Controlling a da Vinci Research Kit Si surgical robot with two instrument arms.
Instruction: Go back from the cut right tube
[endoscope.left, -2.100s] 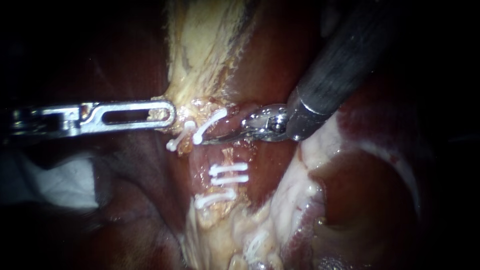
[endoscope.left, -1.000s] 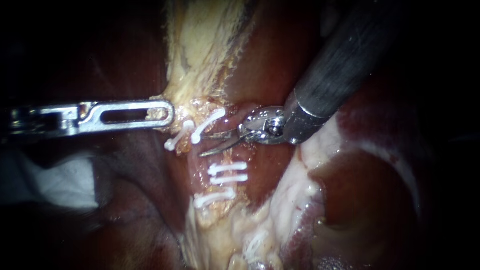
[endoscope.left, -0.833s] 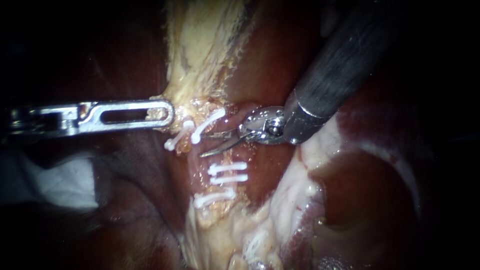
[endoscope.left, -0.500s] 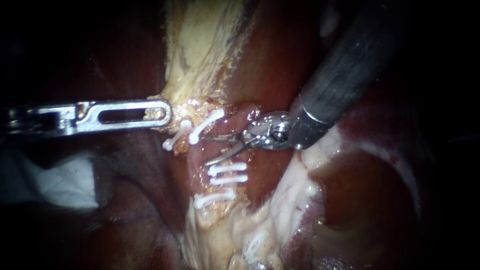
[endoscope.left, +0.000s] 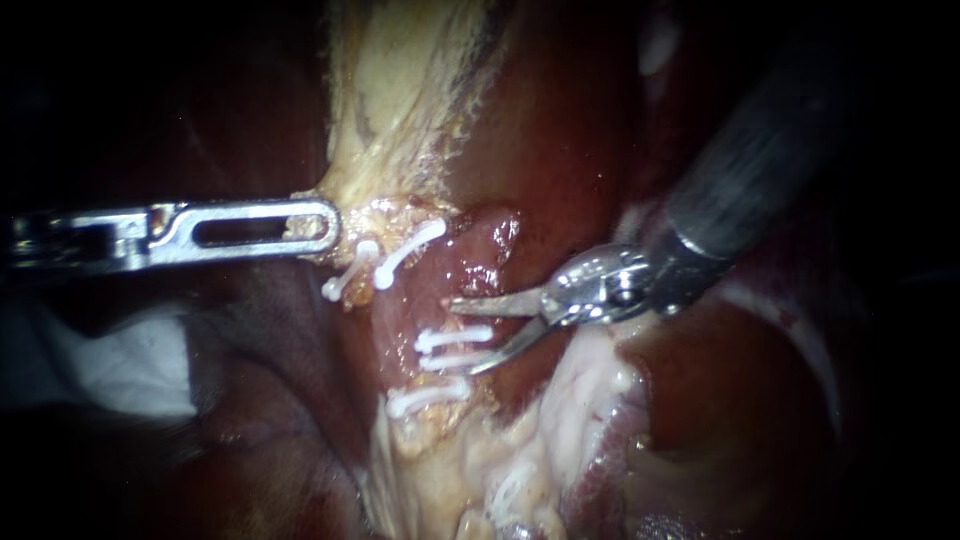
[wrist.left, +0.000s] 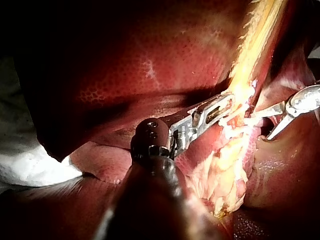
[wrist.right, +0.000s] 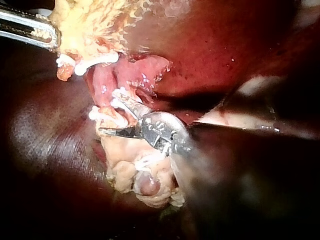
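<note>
A white gauze pad (endoscope.left: 120, 370) lies at the far left, well clear of the work, presumably set there to take up fluid. The left instrument (endoscope.left: 322, 226) enters level from the left edge, its slotted jaws closed on the edge of a pale yellow fatty band (endoscope.left: 400, 90). The left wrist view confirms both jaws pinching that band. In my judgement this hold draws the band leftward and keeps the clipped field spread and open to view. Just right of those jaws sit the upper clips (endoscope.left: 410, 250), 2 white bars set aslant. Below them lie the lower clips (endoscope.left: 455, 338), 3 white bars lying level. Between the 2 groups is the cut right tube (endoscope.left: 445, 280), showing as pink raw tissue, and the clips on either side of the gap serve to seal both ends. The right instrument (endoscope.left: 468, 335) comes in from the upper right, its 2 thin blades gaping wide and holding nothing, tips aimed at the gap. The lower blade lies across the ends of the lower clips, and contact cannot be confirmed. Dark red liver (endoscope.left: 560, 130) backs the site. Assessment: retreat is barely begun. The next move should follow the shaft line up and right, since open blades beside clips could snag 1.
</note>
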